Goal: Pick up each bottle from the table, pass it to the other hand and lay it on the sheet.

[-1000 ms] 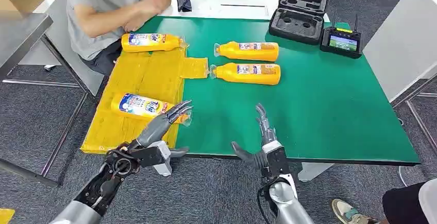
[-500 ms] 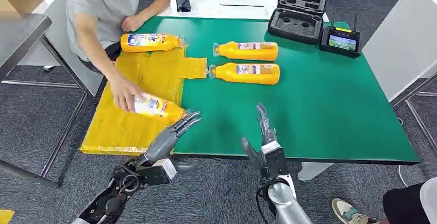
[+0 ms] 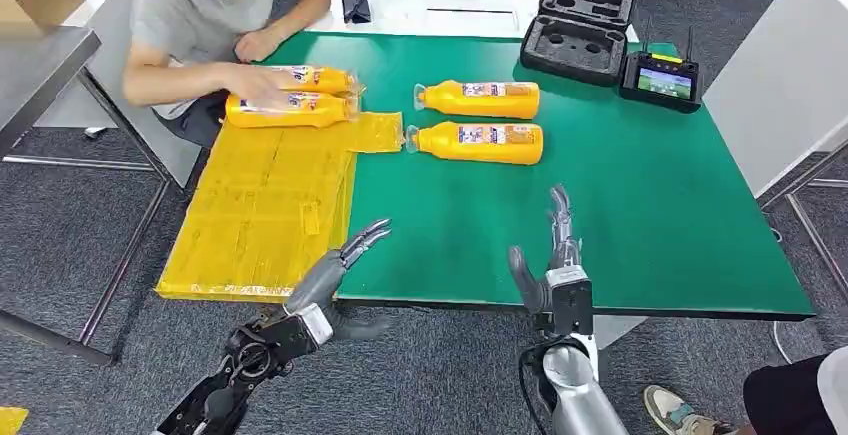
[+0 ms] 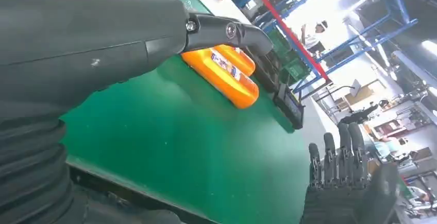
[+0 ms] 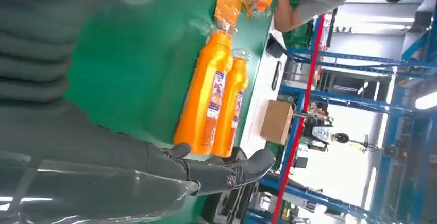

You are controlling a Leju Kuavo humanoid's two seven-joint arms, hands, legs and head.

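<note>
My biggest worry is the person (image 3: 195,15) at the table's (image 3: 650,215) far left corner: their hand rests on the two bottles (image 3: 290,107) lying side by side along the far edge of the yellow sheet (image 3: 265,205). If I carry a bottle over there while that arm is working, I could bump it or knock those two askew.

Next, the two bottles still on the green, the nearer one (image 3: 478,142) and the farther one (image 3: 482,99), lie close together near the middle of the far half, caps toward the sheet. Reaching for the near one, I judge my fingers could shove it into its neighbour and set it rolling.

My left hand (image 3: 335,265) hovers at the near edge by the sheet's corner, fingers apart and empty. My right hand (image 3: 550,255) stands at the near edge, fingers straight, spread, holding nothing.

The bottle labels are blue, white and red; the lettering is too small for me to read.
</note>
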